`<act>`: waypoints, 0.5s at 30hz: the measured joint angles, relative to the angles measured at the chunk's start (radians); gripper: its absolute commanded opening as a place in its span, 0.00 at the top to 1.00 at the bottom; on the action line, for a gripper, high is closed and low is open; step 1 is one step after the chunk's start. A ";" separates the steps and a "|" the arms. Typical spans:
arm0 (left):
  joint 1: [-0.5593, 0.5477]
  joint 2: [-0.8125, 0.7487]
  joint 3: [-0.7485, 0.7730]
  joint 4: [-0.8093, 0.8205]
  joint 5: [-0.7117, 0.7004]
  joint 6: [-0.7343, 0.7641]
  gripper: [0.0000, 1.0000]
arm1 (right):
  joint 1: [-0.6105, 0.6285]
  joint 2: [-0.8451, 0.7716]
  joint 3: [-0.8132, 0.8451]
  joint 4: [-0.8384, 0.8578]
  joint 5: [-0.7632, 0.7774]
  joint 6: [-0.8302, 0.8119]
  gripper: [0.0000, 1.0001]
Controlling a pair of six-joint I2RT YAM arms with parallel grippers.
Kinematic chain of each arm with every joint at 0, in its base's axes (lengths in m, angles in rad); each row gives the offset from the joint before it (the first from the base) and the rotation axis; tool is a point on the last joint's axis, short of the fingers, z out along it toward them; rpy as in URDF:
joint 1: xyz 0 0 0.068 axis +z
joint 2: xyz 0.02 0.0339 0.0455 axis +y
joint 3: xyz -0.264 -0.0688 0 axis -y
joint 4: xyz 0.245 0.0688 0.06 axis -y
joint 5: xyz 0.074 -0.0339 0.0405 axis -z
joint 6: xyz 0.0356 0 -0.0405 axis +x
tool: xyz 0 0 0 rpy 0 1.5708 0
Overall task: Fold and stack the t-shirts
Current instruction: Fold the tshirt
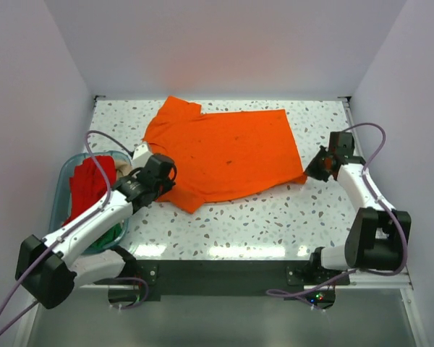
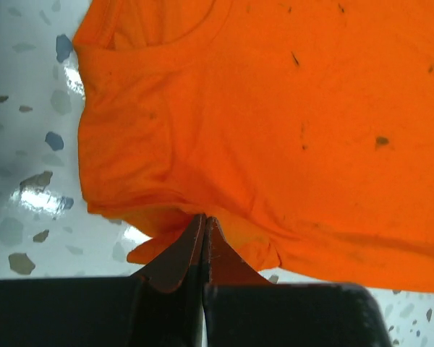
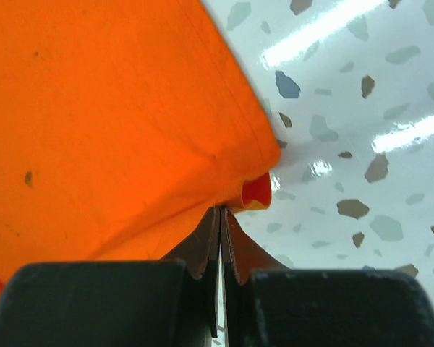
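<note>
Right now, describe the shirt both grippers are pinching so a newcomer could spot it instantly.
On the speckled table, look centre toward the far edge: the orange t-shirt lies spread out there, its edges pinched by the left gripper and right gripper. Unlike the red t-shirt bunched in the teal tub at the left, it is flat with dark specks.

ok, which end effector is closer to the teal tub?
Left. The left end effector sits just right of the teal tub, shut on the orange t-shirt; the right end effector is across the table at the shirt's right corner.
</note>
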 measured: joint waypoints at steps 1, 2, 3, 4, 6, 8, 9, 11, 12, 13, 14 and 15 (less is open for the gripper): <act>0.023 0.030 0.010 0.019 0.010 0.019 1.00 | 0.000 0.024 0.014 0.006 -0.004 0.000 1.00; 0.044 0.059 0.027 0.029 0.020 0.032 1.00 | 0.000 0.058 0.029 0.015 -0.009 0.002 1.00; 0.063 0.092 0.049 0.040 0.029 0.048 1.00 | 0.000 0.077 0.038 0.021 -0.012 0.003 1.00; 0.083 0.124 0.075 0.051 0.041 0.063 1.00 | 0.000 0.104 0.049 0.023 -0.014 0.005 1.00; 0.118 0.181 0.121 0.080 0.066 0.089 1.00 | 0.000 0.153 0.073 0.030 -0.020 0.010 1.00; 0.151 0.221 0.156 0.103 0.088 0.110 1.00 | 0.000 0.195 0.104 0.035 -0.028 0.014 1.00; 0.169 0.241 0.174 0.109 0.096 0.121 1.00 | 0.000 0.214 0.120 0.037 -0.031 0.017 1.00; 0.204 0.280 0.209 0.123 0.116 0.138 1.00 | 0.000 0.242 0.152 0.045 -0.036 0.025 1.00; 0.220 0.300 0.226 0.126 0.126 0.148 1.00 | 0.000 0.254 0.170 0.048 -0.037 0.029 1.00; 0.236 0.318 0.241 0.130 0.138 0.155 1.00 | 0.000 0.270 0.188 0.052 -0.039 0.032 1.00; 0.251 0.335 0.254 0.135 0.148 0.159 1.00 | 0.000 0.283 0.205 0.053 -0.040 0.035 1.00; 0.263 0.350 0.266 0.137 0.158 0.164 1.00 | 0.000 0.301 0.229 0.053 -0.043 0.039 1.00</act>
